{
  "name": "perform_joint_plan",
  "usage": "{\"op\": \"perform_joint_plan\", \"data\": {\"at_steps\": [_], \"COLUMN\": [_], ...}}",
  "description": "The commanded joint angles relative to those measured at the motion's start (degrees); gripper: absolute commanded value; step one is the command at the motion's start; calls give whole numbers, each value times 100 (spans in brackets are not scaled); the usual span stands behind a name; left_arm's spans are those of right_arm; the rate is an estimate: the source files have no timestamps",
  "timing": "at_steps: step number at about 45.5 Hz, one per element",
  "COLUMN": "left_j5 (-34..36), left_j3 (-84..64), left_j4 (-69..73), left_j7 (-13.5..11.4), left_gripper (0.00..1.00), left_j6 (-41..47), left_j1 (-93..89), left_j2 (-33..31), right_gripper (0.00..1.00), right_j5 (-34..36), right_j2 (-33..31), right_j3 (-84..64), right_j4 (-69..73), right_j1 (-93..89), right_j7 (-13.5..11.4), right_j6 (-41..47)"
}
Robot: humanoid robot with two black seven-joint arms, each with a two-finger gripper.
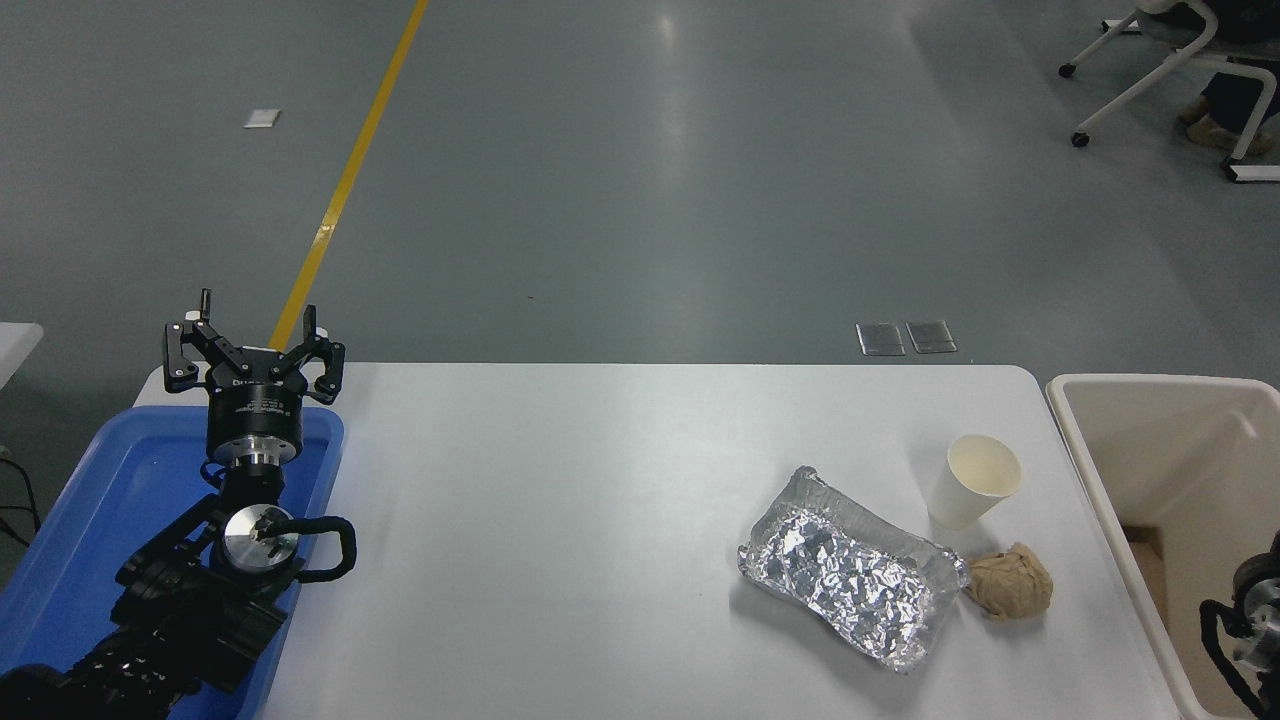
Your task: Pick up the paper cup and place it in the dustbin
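Cup (974, 480) upright on table (560, 520), beside foil tray (850, 580) and bin (1160, 440). Left gripper (255, 345) spread wide over blue tray (100, 500) (parked). Right arm (1250, 610) at the edge, gripper state unclear.

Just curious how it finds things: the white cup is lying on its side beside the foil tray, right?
Not quite. The head view shows the cup standing upright, open end up, beside the foil tray.
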Motion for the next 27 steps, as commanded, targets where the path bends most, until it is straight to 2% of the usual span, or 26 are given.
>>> {"op": "perform_joint_plan", "data": {"at_steps": [1,17,27], "left_j5": [-9,-9,-9], "left_j3": [0,-9,-9], "left_j4": [0,0,0], "left_j7": [9,0,0], "left_gripper": [99,99,99], "left_j6": [1,1,1], "left_j1": [-9,-18,-9], "left_j2": [-18,0,0], "right_gripper": [100,100,100], "right_j5": [-3,-64,-73], "right_j2": [21,-76,-181], "right_j3": [45,-95,-737], "right_j4": [-14,-23,-14], "right_j1": [19,168,335], "right_j7": [6,6,-2], "right_j6": [-15,-6,37]}}
